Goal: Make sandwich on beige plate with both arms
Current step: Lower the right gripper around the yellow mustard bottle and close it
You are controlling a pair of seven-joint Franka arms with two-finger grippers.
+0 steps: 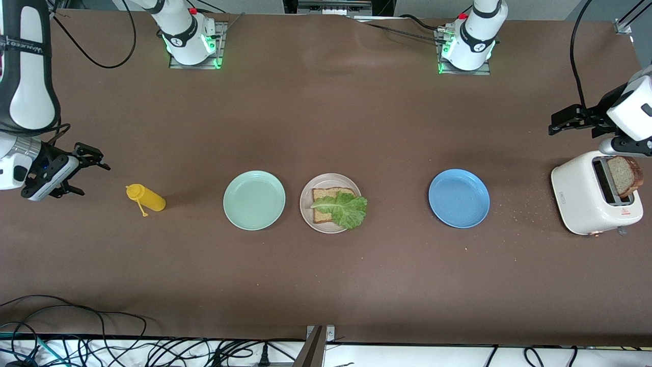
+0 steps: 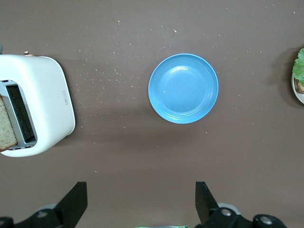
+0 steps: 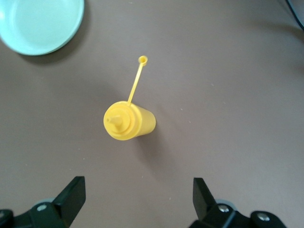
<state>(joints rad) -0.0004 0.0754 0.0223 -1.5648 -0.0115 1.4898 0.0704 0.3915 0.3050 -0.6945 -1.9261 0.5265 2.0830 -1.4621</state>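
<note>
Your left gripper (image 1: 556,121) is hovering near the toaster (image 1: 593,192), fingers apart and empty; the second bread slice (image 1: 624,176) is standing in its slot. The right gripper (image 1: 87,171), fingers apart, is moving near the mustard bottle (image 1: 146,198). Bread and lettuce (image 1: 344,208) are lying on the beige plate (image 1: 306,199) mid-table.

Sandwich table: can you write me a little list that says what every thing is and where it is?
beige plate: between the mint-green plate and blue plate
on it: one bread slice with a lettuce leaf on top
second bread slice: standing in the white toaster
yellow mustard bottle: upright, cap off on its strap
left end effector: open, over the table near the toaster
right end effector: open, near the bottle
sandwich: no top slice yet
</note>
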